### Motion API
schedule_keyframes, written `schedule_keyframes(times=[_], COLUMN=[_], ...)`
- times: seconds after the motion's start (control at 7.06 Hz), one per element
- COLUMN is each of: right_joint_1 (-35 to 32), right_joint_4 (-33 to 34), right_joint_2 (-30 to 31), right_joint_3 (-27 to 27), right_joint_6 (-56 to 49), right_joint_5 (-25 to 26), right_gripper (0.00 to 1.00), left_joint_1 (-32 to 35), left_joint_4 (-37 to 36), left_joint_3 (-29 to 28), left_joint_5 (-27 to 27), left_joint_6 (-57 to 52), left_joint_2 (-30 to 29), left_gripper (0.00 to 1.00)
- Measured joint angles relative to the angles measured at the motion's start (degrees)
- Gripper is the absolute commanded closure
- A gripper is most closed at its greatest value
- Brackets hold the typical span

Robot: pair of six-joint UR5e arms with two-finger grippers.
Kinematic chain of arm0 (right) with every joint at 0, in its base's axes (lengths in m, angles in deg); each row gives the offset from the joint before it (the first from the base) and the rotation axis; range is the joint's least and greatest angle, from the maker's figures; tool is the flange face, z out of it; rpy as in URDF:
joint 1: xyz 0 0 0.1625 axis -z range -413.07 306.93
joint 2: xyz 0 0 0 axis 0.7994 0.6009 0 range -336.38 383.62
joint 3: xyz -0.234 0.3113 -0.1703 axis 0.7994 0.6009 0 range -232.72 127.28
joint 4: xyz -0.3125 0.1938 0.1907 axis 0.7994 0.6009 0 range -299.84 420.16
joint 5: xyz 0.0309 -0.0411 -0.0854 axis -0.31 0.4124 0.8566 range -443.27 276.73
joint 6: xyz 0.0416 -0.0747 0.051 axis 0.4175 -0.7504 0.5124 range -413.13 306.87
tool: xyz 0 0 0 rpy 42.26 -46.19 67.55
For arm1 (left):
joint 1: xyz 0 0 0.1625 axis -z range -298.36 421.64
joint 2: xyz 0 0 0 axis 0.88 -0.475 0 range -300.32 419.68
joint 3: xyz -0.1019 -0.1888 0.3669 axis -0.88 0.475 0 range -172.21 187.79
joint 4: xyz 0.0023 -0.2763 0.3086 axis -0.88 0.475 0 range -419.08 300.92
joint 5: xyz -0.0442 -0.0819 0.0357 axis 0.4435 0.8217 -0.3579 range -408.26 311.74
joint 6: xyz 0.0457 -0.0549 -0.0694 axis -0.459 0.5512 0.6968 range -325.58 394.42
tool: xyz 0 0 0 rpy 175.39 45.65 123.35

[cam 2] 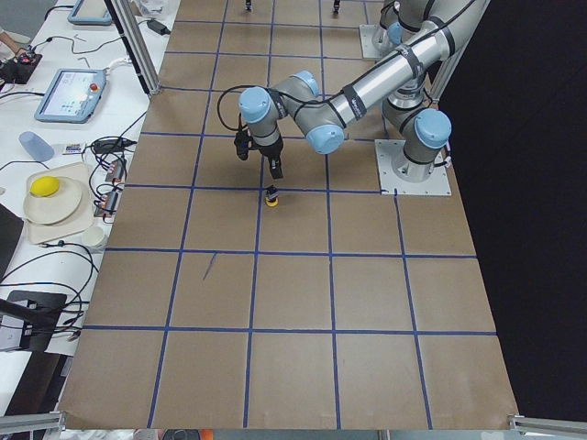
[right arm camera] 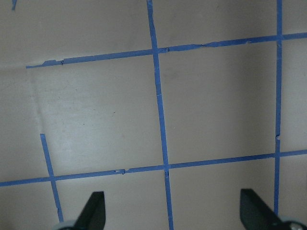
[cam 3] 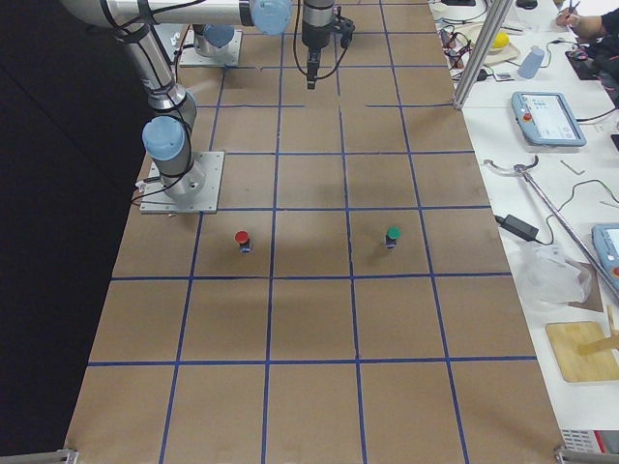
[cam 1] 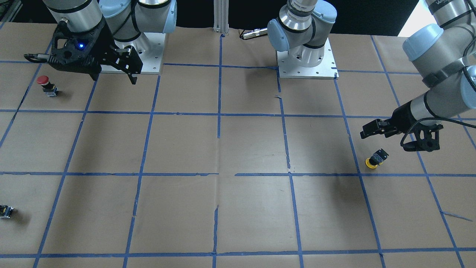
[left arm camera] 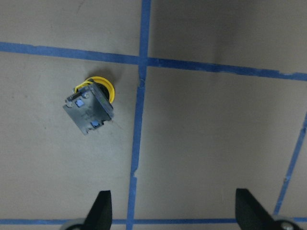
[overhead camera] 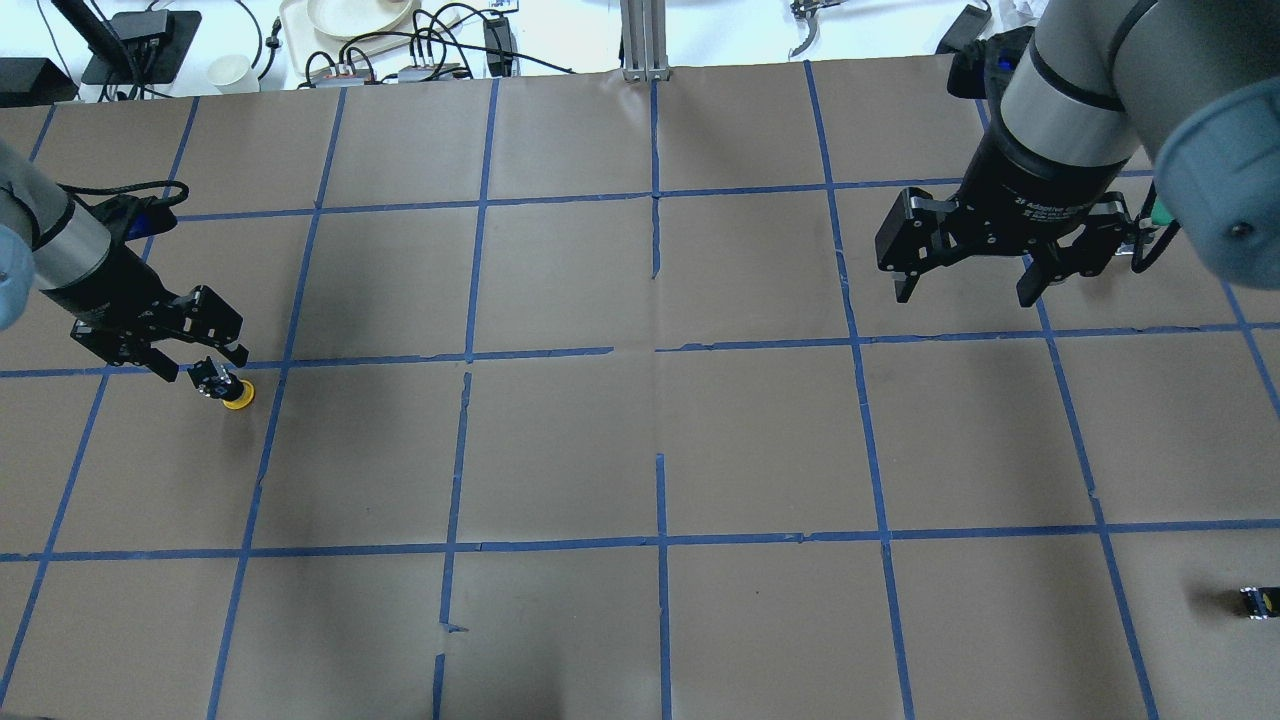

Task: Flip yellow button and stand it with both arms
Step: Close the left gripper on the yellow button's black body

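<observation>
The yellow button (cam 1: 375, 159) stands upside down on the brown paper, yellow cap on the table and black body up, slightly tilted. It also shows in the overhead view (overhead camera: 230, 388), the left side view (cam 2: 271, 194) and the left wrist view (left arm camera: 91, 104). My left gripper (overhead camera: 198, 362) is open and empty, hovering just beside and above the button without touching it; its fingertips (left arm camera: 101, 207) show at the bottom of the left wrist view. My right gripper (overhead camera: 965, 290) is open and empty, far away over bare paper, and also shows in the front view (cam 1: 113, 76).
A red-capped button (cam 1: 46, 85) stands near the right arm's side and also shows in the right side view (cam 3: 242, 239). A green-capped one (cam 3: 393, 236) stands further out. The red-capped one's body shows at the overhead view's near right. The arm base plates (cam 1: 306, 69) sit at the robot's edge.
</observation>
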Motion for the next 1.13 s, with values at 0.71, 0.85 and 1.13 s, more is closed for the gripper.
schedule_keyframes(times=[0.71, 0.85, 1.13], right_joint_1=[0.22, 0.24, 0.30], right_joint_4=[-0.81, -0.75, 0.10], right_joint_2=[-0.02, 0.10, 0.47], right_joint_3=[-0.11, -0.73, -2.52], right_joint_6=[-0.86, -0.97, -1.04], right_joint_5=[-0.47, -0.25, -0.19], right_gripper=[0.00, 0.00, 0.00], left_joint_1=[-1.90, -1.97, -2.07], left_joint_4=[-8.20, -8.47, -8.91], left_joint_3=[1.66, 1.66, 1.59], left_joint_5=[-0.58, -0.67, -0.80], left_joint_6=[-0.22, -0.25, -0.30], left_joint_2=[-3.96, -4.57, -5.87], left_gripper=[0.30, 0.30, 0.30])
